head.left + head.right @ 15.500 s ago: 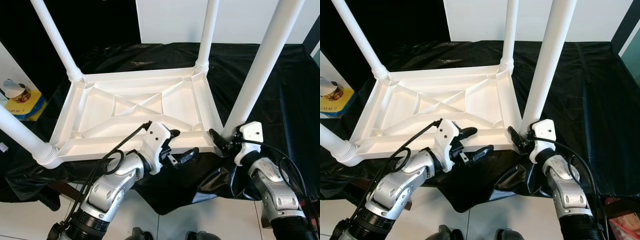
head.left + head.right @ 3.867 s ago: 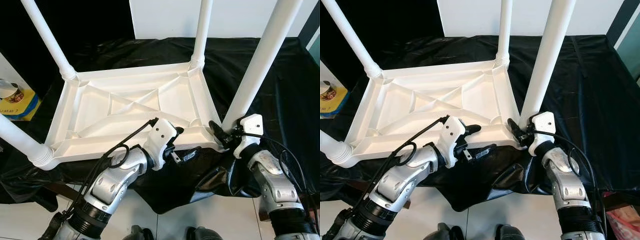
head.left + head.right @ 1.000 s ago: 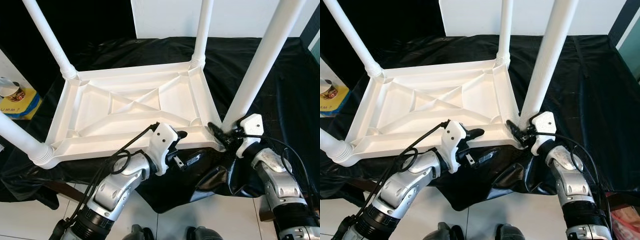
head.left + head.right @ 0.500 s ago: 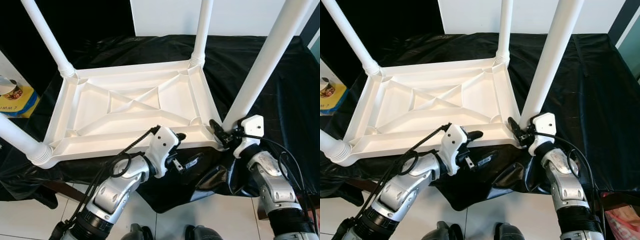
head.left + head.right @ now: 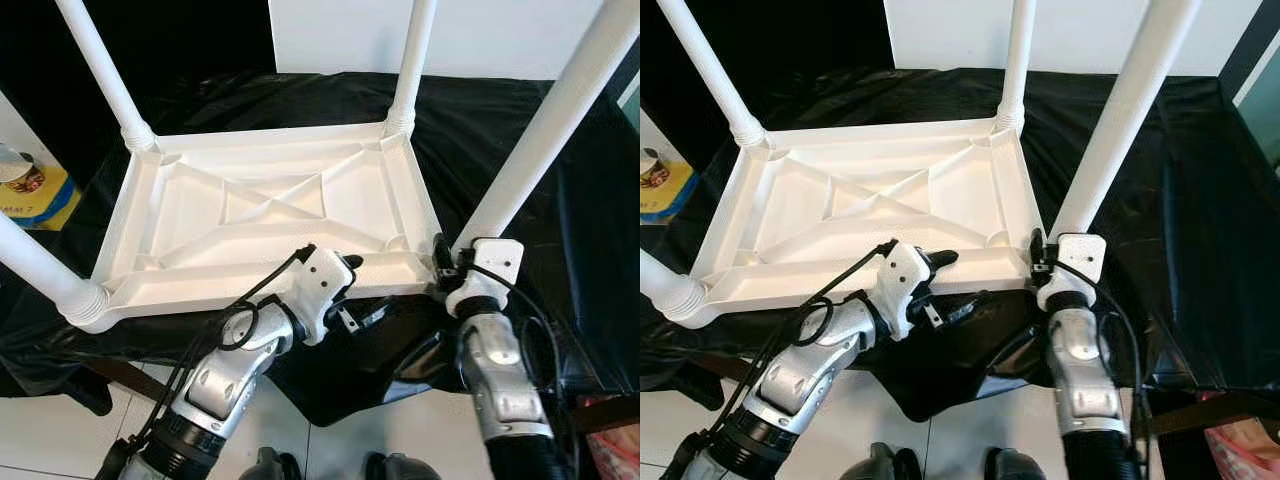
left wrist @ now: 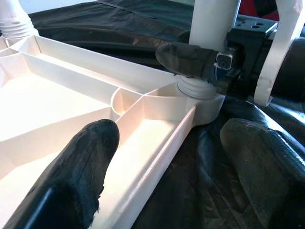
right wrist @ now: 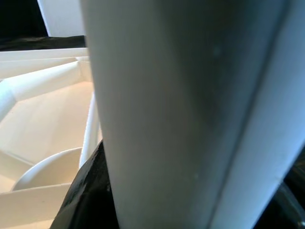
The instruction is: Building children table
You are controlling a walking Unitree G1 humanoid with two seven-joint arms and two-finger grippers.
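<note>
left gripper [image 5: 352,291]: nearest thing, fingers spread wide over the near rim of the tabletop, one finger inside the frame, the other hanging over the black sheet outside it
right gripper [image 5: 441,266]: pressed up against the foot of the near right leg [image 5: 545,139]; the leg looks wedged between its fingers in the right wrist view, though I can't tell if they're actually clamped
children's table [image 5: 262,210]: white plastic, flipped upside down, ribbed underside up, four legs pointing upward
black sheet [image 5: 560,240]: crinkly cover under the table, draping off the near edge
cup [image 5: 18,170]: far left, on something yellow, beyond the near left leg [image 5: 35,265]
</note>
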